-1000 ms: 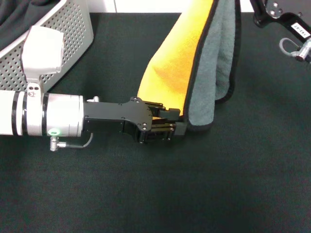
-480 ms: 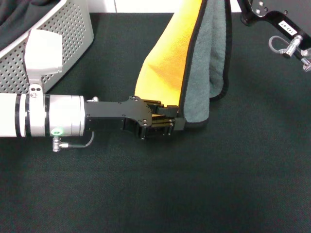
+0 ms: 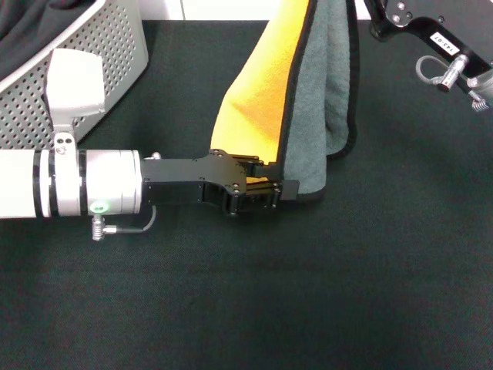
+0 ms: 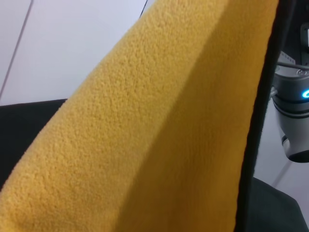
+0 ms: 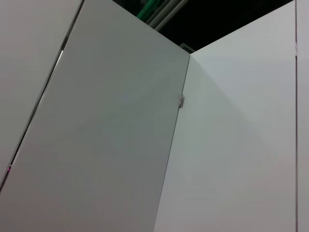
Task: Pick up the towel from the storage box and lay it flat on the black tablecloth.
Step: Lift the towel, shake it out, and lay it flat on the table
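Towel (image 3: 304,92) runs off the head view's top edge, so its upper end and whatever holds it there can't be seen. Right arm is cut by top-right corner, fingers out of shot. Storage box (image 3: 92,46) is cropped at top-left; left wrist view mostly blocked by towel's orange face.
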`<state>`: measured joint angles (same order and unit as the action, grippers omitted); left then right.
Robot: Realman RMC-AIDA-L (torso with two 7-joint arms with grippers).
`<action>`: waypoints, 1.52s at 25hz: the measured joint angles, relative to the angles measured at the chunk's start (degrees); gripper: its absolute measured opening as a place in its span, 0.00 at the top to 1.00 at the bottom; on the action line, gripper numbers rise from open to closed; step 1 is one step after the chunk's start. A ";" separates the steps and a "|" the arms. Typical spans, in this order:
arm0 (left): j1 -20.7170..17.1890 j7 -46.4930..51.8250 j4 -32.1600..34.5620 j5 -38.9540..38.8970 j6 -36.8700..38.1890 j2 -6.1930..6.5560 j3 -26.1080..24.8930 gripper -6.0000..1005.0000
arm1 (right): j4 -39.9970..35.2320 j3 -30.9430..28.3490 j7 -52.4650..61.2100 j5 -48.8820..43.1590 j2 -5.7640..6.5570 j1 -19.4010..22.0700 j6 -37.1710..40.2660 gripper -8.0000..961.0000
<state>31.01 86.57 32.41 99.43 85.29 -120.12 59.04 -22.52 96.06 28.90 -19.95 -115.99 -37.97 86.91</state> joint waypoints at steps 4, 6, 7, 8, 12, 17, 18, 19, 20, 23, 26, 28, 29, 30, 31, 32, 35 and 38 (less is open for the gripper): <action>0.41 0.00 -0.74 0.14 -0.04 0.00 0.04 0.58 | -0.27 0.00 0.00 -0.01 -0.02 -0.01 0.00 0.98; 0.60 0.00 -1.01 0.38 -0.05 0.04 0.31 0.59 | -0.27 0.00 0.00 -0.01 -0.02 -0.01 0.00 0.98; 0.63 0.00 -1.04 0.45 -0.04 0.05 0.46 0.59 | -0.28 0.00 0.00 -0.01 -0.02 -0.01 0.00 0.98; 0.67 0.00 -1.09 0.49 -0.04 0.05 0.63 0.61 | -0.28 0.00 0.00 -0.01 -0.02 -0.01 0.00 0.98; 0.86 -0.12 -1.17 0.52 -0.05 0.09 0.87 0.68 | -0.20 0.00 0.01 0.00 -0.02 0.00 0.00 0.98; 0.99 -0.34 -1.21 0.50 -0.04 0.15 1.55 0.85 | -0.17 0.00 0.01 -0.01 -0.02 0.23 0.03 0.98; 0.99 -0.49 -1.21 0.46 -0.04 0.15 1.56 0.88 | -0.17 -0.01 0.01 -0.01 -0.02 0.29 0.05 0.98; 0.98 -0.65 -1.21 0.44 -0.03 0.15 1.56 0.89 | -0.17 -0.01 0.01 -0.01 -0.02 0.38 0.12 0.98; 0.98 -0.79 -1.21 0.44 -0.01 0.15 1.57 0.90 | -0.16 -0.01 0.01 0.00 -0.02 0.43 0.17 0.98; 0.90 -0.84 -1.12 0.46 0.15 0.21 1.58 0.92 | -0.13 -0.01 0.30 -0.01 -0.02 0.75 0.37 0.98; 0.31 -0.68 0.33 0.36 1.98 0.77 1.31 0.93 | -0.26 -0.01 2.21 -0.03 0.12 2.05 0.51 0.98; -0.85 -0.22 2.69 0.39 4.52 1.68 1.18 0.95 | -0.34 -0.01 4.90 -0.13 0.46 3.51 0.99 0.98; -1.68 0.17 4.14 0.42 6.03 2.23 1.14 0.95 | -0.34 -0.01 6.36 -0.27 0.72 4.41 1.51 0.98; -2.66 0.72 6.27 0.30 7.72 3.12 0.82 0.96 | -0.35 -0.03 8.09 -0.80 1.09 5.60 2.50 0.98; -3.38 1.34 8.11 0.23 9.72 3.99 0.22 0.97 | -0.35 -0.04 9.07 -1.16 1.31 6.26 3.15 0.98; -3.90 1.70 9.46 0.09 11.59 4.96 -0.56 0.98 | -0.35 -0.13 11.12 -2.48 1.88 7.47 4.89 0.98; -4.29 1.41 11.19 -0.66 19.59 8.43 -4.90 0.98 | -0.37 -0.31 15.58 -5.55 2.96 9.41 9.03 0.98; -4.25 0.65 12.20 -2.12 28.11 11.06 -10.05 0.98 | -0.50 -0.41 18.81 -8.16 4.09 11.43 15.12 0.98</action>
<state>26.76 87.22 44.61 97.31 113.40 -109.06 48.99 -23.02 95.66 47.72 -28.10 -111.91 -26.54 102.03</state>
